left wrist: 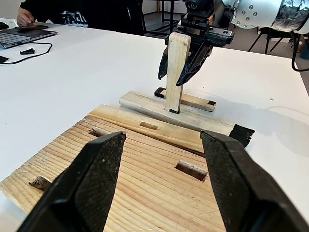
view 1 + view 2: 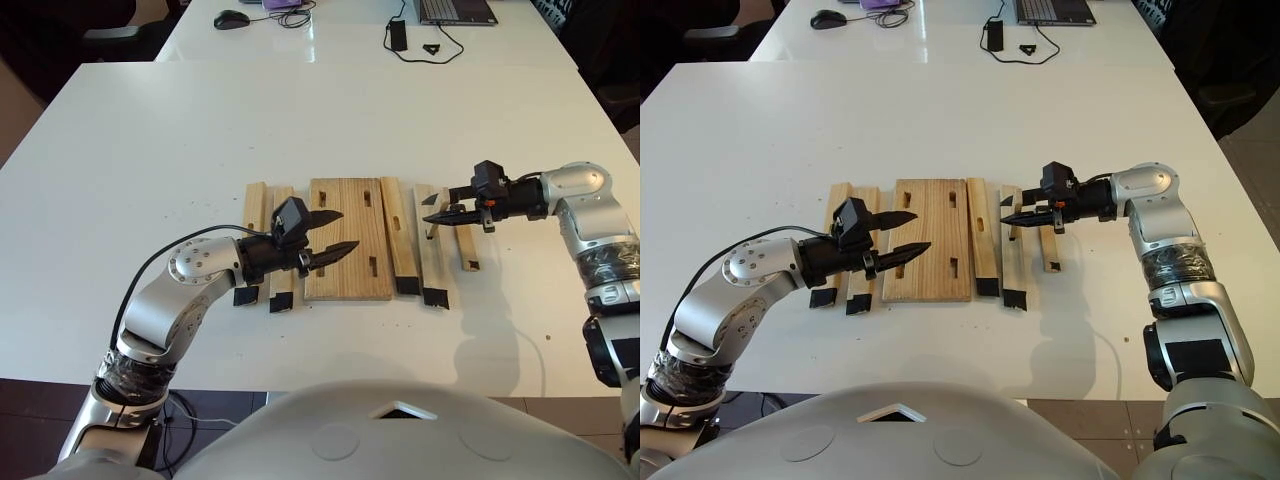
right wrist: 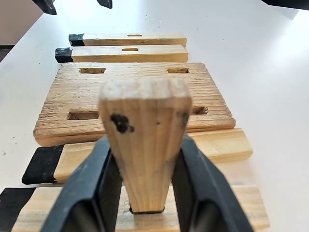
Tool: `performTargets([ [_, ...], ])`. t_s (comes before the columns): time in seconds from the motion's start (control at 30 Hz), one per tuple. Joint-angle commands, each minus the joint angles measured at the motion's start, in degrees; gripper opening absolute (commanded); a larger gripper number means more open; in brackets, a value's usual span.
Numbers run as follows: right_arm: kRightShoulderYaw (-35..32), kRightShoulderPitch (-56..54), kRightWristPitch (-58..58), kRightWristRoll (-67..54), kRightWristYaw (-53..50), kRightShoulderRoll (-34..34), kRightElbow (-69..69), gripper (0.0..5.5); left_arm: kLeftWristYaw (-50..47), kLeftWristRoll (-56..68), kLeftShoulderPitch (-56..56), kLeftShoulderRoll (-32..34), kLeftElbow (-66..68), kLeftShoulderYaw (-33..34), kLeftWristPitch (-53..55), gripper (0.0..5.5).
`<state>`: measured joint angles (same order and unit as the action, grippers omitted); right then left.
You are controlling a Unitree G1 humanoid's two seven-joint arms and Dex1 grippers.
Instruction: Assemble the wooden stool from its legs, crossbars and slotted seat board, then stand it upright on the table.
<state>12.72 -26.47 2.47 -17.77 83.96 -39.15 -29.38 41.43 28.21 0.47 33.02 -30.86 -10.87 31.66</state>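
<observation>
The slotted seat board [image 2: 348, 238] lies flat at mid-table, with two black-tipped legs [image 2: 268, 243] along its left side and two more legs [image 2: 416, 240] along its right. My left gripper [image 2: 335, 232] hovers open just above the board's left part, nothing between its fingers [image 1: 82, 193]. My right gripper [image 2: 430, 210] is opening around a short crossbar [image 3: 145, 145]. It is letting go of the upright crossbar [image 1: 176, 67], lower end set in the slot of the outer right leg [image 1: 159, 110].
Another crossbar [image 2: 468, 250] lies flat just right of the legs, under my right arm. A second table behind carries a mouse [image 2: 231, 19], a laptop [image 2: 458, 10] and a black adapter with cable [image 2: 398, 36]. White tabletop spreads on all sides.
</observation>
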Motion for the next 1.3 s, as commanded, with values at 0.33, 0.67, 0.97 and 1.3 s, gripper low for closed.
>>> performTargets([
  [0.33, -8.49, 5.23, -8.89, -2.08, -7.46, -0.05, 8.84, 2.44, 0.28, -1.81, -0.11, 0.38, 0.27, 0.02, -0.96, 2.89],
  [0.67, -25.25, 1.95, -32.66, -27.76, -22.58, 1.84, 36.43, 2.44, 0.15, -2.22, 0.15, 0.75, 0.67, 0.32, -1.61, 2.89],
  [0.97, -20.56, 0.32, -30.57, -21.48, -33.39, 8.48, 37.04, 2.44, 0.43, -2.47, -0.95, 0.55, 1.51, -0.47, -1.54, 2.89],
  [1.3, -20.99, 6.18, -28.12, -20.54, -32.65, 9.57, 36.31, 2.44, 0.69, -3.20, -0.62, 0.63, 1.65, -0.83, -1.37, 2.89],
])
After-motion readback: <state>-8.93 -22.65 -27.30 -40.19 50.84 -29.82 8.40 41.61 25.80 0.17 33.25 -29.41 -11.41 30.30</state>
